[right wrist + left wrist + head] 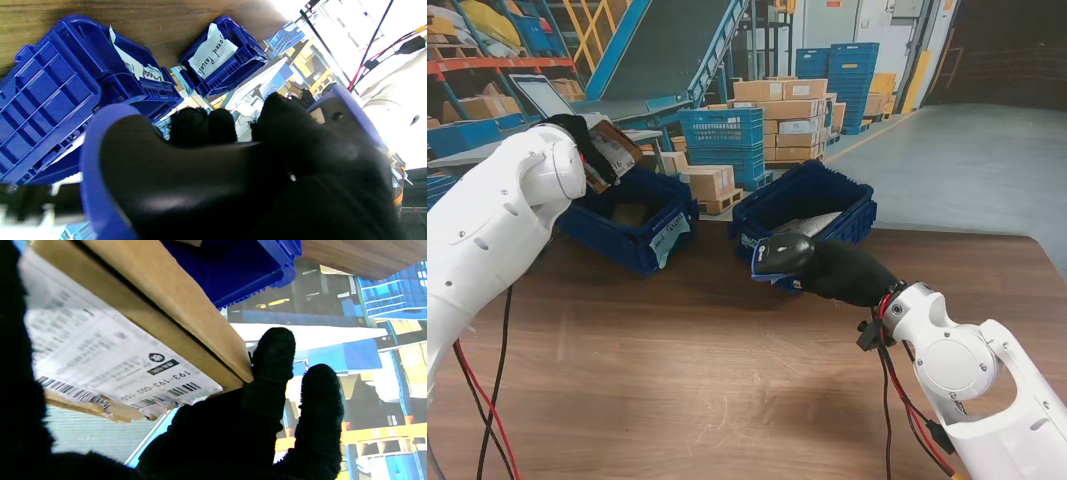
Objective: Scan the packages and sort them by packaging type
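My left hand (577,140), black-gloved, is shut on a brown cardboard box (612,150) with a white shipping label, held up above the left blue bin (632,245). The left wrist view shows the box (186,306) close up, its label and barcode (110,366) facing the camera and my fingers (272,356) pressed to its edge. My right hand (847,272) is shut on a black and blue barcode scanner (779,255), held just in front of the right blue bin (817,215). The scanner body (186,180) fills the right wrist view.
Both bins stand at the table's far side with paper labels on their fronts; the one on the left bin (213,53) reads "Boxed Parcels". A pale package (812,222) lies in the right bin. Beyond the table are stacked cartons (792,120) and blue crates (722,140).
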Tool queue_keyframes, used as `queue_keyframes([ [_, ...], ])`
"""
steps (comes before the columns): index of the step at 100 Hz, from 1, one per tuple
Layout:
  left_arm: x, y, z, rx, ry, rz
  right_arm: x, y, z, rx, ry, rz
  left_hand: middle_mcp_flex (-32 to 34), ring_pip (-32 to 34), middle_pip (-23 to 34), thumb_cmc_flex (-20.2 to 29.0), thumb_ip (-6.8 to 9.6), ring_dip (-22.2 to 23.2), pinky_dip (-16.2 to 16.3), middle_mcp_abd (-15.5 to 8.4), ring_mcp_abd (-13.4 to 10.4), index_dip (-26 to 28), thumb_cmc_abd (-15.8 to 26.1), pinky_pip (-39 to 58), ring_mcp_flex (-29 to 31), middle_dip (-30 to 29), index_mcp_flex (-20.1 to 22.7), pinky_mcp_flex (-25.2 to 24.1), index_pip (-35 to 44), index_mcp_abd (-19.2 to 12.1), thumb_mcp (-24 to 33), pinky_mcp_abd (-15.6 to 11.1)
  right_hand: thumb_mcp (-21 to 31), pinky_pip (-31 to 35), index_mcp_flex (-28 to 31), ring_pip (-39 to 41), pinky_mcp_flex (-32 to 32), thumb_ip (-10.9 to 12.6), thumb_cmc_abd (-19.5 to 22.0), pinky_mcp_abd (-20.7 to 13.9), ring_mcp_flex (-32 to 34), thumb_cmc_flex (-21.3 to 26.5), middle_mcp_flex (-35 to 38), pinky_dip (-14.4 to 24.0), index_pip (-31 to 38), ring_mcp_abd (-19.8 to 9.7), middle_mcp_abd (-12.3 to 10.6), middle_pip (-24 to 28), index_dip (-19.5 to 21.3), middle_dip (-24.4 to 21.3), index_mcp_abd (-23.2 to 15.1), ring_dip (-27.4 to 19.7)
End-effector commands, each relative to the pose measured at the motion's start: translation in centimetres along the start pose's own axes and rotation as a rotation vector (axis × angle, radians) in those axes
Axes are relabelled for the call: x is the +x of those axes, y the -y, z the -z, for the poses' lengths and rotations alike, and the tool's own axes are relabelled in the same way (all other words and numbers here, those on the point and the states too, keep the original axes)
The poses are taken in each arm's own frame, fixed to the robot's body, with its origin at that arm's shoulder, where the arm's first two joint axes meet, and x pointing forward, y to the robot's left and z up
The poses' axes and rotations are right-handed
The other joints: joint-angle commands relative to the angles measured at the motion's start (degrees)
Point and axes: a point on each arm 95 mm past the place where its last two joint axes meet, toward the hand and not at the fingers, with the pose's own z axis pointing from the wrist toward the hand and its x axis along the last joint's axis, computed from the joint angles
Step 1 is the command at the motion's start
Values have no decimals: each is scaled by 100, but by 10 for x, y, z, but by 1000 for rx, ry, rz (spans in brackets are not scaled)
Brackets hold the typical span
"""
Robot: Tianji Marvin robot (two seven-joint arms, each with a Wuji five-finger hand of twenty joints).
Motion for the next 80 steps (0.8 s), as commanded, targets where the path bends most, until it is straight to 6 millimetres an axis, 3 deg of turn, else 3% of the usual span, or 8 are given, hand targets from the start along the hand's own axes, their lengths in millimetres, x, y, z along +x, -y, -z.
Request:
queue_keyframes([
  [1,9,11,1,-3,-14,16,4,2,1,6,-8,-7,643,255,1158,2572,408,1,127,-1041,-44,214,994,225,17,458,834,-96,2375,-2019,3919,244,470,27,344,5,2,-55,479,-22,-3,618,95,32,165,39,179,-63,95,41,-370,10],
  [52,10,25,3,-30,0,-49,-3,4,2,9,-8,-23,629,369,1193,2536,397,39,160,-1041,-43,145,941,209,-18,499,881,-110,2340,-2030,3962,225,469,30,343,7,1,-58,477,-17,-6,622,96,34,165,52,188,-62,96,41,-363,10],
  [80,11,28,-3,-8,-11,-187,-4,5,1,13,-8,-24,471,411,1285,2464,274,114,157,-1092,-124,105,965,122,-167,667,881,-228,2292,-2102,3873,197,471,24,342,6,-4,-55,480,-27,-1,622,96,32,163,38,187,-63,96,41,-367,9],
])
